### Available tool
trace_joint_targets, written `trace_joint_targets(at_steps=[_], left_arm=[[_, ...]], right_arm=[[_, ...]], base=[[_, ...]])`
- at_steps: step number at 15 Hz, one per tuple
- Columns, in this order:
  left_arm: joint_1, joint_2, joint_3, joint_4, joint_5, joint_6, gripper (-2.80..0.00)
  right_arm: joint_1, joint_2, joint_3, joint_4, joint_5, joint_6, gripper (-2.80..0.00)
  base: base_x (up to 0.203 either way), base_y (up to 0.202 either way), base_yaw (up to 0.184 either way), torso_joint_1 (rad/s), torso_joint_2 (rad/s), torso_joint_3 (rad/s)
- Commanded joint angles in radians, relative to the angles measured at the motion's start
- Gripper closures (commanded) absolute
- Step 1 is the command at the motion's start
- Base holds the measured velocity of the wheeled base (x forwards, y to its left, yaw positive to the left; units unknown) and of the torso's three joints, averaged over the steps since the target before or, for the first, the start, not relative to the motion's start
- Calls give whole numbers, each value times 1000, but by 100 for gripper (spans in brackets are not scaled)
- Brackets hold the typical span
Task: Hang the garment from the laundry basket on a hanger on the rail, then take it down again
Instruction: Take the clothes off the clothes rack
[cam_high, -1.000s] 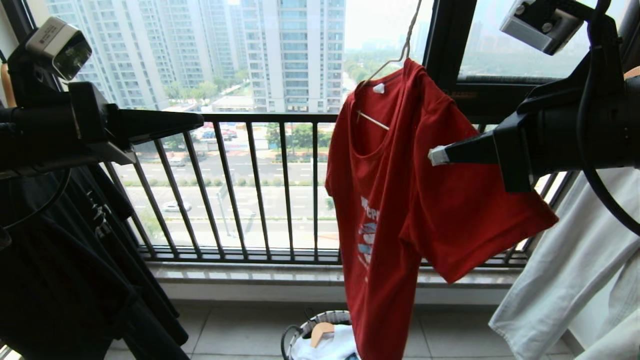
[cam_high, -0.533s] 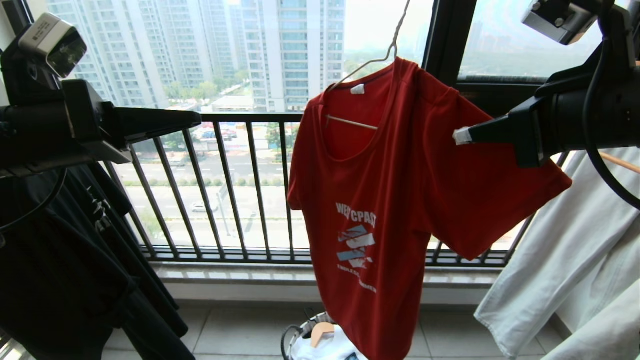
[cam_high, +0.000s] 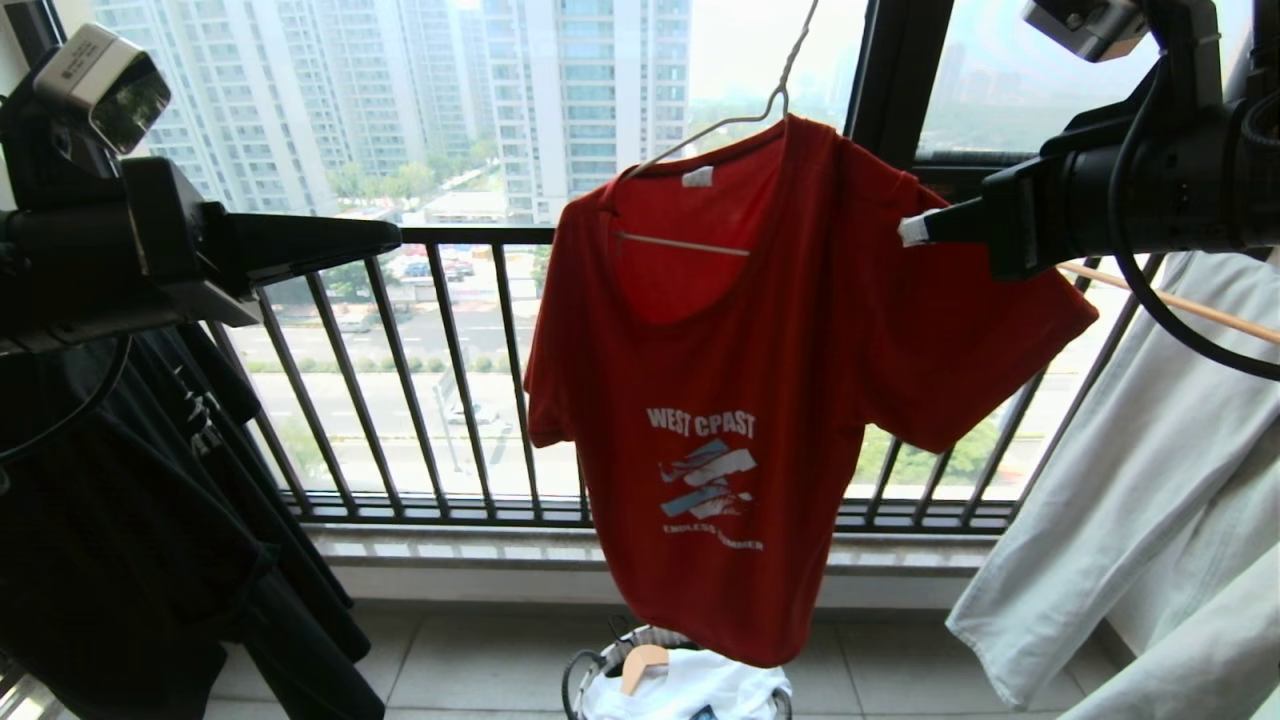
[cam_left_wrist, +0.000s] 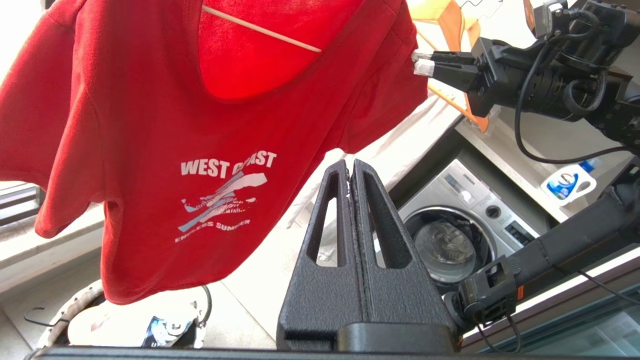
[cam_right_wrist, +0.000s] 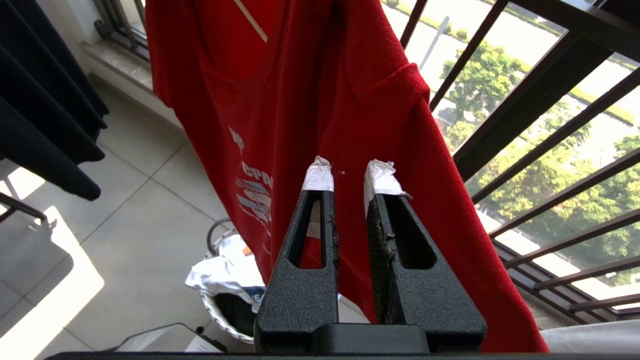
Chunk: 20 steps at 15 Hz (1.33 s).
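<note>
The garment (cam_high: 740, 380), a red T-shirt with white "WEST COAST" lettering, hangs front-on from the thin white wire hanger (cam_high: 745, 118). The hanger's neck runs up out of view, and the rail is out of view. My right gripper (cam_high: 912, 228) is at the shirt's shoulder on the right; in the right wrist view the right gripper (cam_right_wrist: 350, 175) is open, its white-taped tips a little apart with nothing between them. My left gripper (cam_high: 395, 240) is shut and empty, well left of the shirt. The laundry basket (cam_high: 600, 665) stands on the floor under the hem.
Black clothes hang at the left and pale trousers (cam_high: 1150, 480) on a wooden hanger (cam_high: 1170, 300) at the right. The dark balcony railing (cam_high: 450, 380) is behind. White clothes lie in the basket. A washing machine (cam_left_wrist: 460, 235) shows in the left wrist view.
The shirt has swung left and turned to face me. My right gripper rose to the shoulder and its jaws have parted. The left arm has not moved.
</note>
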Motion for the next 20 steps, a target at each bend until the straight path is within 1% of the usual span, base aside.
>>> trace_joint_targets(at_steps=[1,4,7,9,10,11,14,15,18,20], left_arm=[[3,-2,0,-3,-5,-4,0],[3,-2,0,-3,-5,-4,0],[3,2,0,-3,-5,-4,0],[3,2,0,-3,-5,-4,0],[4,0,0,-3,-5,-4,0],[6,0,0,-4,-5,-4,0],[17,-2,-2,-4,-5,-4,0],[18,-3,-2,-4,-5,-4,0],[18,-8,-2,-5,-5,-4,0],[18,-10,-2,-4,-5,-4,0]], right_arm=[[2,35,-1,-20,-28,0,-280],[5,68,-4,-44,-118,0,-280],[5,94,-36,-48,-158,9,-280],[6,134,-86,-51,-238,31,-280],[7,150,-107,-62,-259,46,-280],[7,153,-111,-66,-273,48,-280],[7,174,-120,-68,-373,49,-280],[7,174,-122,-69,-379,49,-280],[5,180,-129,-78,-429,51,-280],[5,182,-123,-112,-434,49,-280]], base=[[0,0,0,0,0,0],[0,0,0,0,0,0],[0,0,0,0,0,0],[0,0,0,0,0,0],[0,0,0,0,0,0],[0,0,0,0,0,0],[0,0,0,0,0,0],[0,0,0,0,0,0],[0,0,0,0,0,0],[0,0,0,0,0,0]])
